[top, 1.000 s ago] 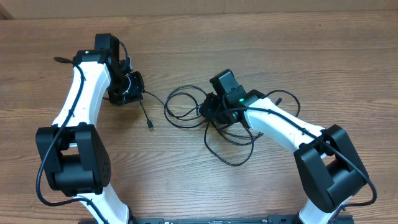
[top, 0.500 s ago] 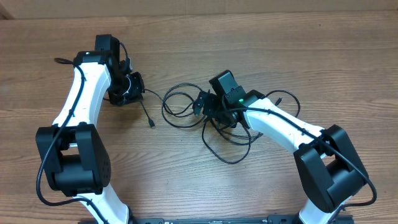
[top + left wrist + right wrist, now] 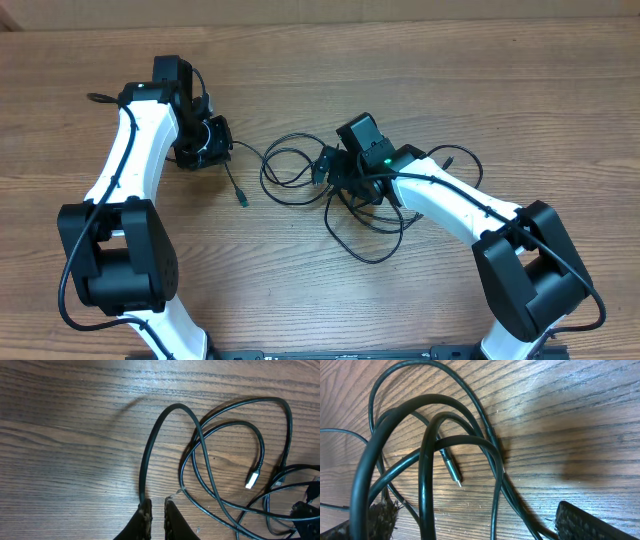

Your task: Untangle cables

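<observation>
**Desk:** Where's the knot from your hands?

**Me:** The cables (image 3: 360, 480) lie heaped mid-bench (image 3: 450, 60), at 3 o'clock from my left hand (image 3: 156, 507) and well apart from it. My right hand (image 3: 333, 172) sits on the heap's 10 o'clock edge, so the right arm is much the nearer.

**Desk:** What's each hand doing?

**Me:** The right hand is spread wide. Loops lie between its fingers (image 3: 590, 520), but it grips nothing. The left hand is pinched almost closed. One strand arches up out of its tips, so I judge it holds that strand, though the contact itself is hidden.

**Desk:** Which way does that strand run?

**Me:** Along the 9-to-3 line, from the left hand into the heap. A silver-tipped plug (image 3: 252, 479) lies loose beyond the arch. Any pull I make should follow that line, toward 9.

**Desk:** Anything different from a second ago?

**Me:** Yes. The right hand was half-closed on the heap then and has let go. The loop on the heap's 9 o'clock side has crept slightly toward my left hand.
</observation>
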Controlling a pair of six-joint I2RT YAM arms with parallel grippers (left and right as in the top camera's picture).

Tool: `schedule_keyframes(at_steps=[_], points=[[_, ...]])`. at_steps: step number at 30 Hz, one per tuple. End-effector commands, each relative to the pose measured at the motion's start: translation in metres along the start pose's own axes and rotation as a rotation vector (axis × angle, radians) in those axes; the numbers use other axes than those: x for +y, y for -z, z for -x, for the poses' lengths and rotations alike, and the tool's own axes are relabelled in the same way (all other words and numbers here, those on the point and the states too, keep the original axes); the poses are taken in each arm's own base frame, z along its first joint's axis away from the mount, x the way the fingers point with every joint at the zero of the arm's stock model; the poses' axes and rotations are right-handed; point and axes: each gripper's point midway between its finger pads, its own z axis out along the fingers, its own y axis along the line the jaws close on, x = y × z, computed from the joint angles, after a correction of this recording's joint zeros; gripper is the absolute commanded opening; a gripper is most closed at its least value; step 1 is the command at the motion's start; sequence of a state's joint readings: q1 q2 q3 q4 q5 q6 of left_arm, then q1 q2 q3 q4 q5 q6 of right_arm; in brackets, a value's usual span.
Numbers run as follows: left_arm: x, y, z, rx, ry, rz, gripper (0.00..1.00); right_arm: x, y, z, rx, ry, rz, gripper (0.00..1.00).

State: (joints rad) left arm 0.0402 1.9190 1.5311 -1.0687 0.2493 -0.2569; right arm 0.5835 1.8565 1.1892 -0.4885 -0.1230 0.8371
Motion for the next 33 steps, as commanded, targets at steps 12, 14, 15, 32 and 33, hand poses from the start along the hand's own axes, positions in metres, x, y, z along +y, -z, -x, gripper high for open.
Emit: schedule_keyframes(at_steps=[12,14,15,32,33], points=[[0.002,-0.003,-0.007,0.014,0.011,0.009,0.04,0.002,0.001,0.004,-0.021,0.007,-0.001,1.00],[0.003,-0.007,-0.011,0.025,0.011,0.012,0.04,0.002,0.001,0.004,-0.021,0.007,-0.001,1.00],[0.004,-0.010,-0.013,0.030,0.009,0.013,0.05,0.002,0.001,0.004,-0.021,0.007,-0.001,1.00],[0.028,-0.078,-0.037,-0.001,-0.019,0.063,0.04,0.002,0.001,0.005,-0.022,0.007,-0.001,1.00],[0.030,-0.081,-0.037,-0.004,-0.020,0.066,0.04,0.002,0.001,0.005,-0.022,0.007,-0.001,1.00]])
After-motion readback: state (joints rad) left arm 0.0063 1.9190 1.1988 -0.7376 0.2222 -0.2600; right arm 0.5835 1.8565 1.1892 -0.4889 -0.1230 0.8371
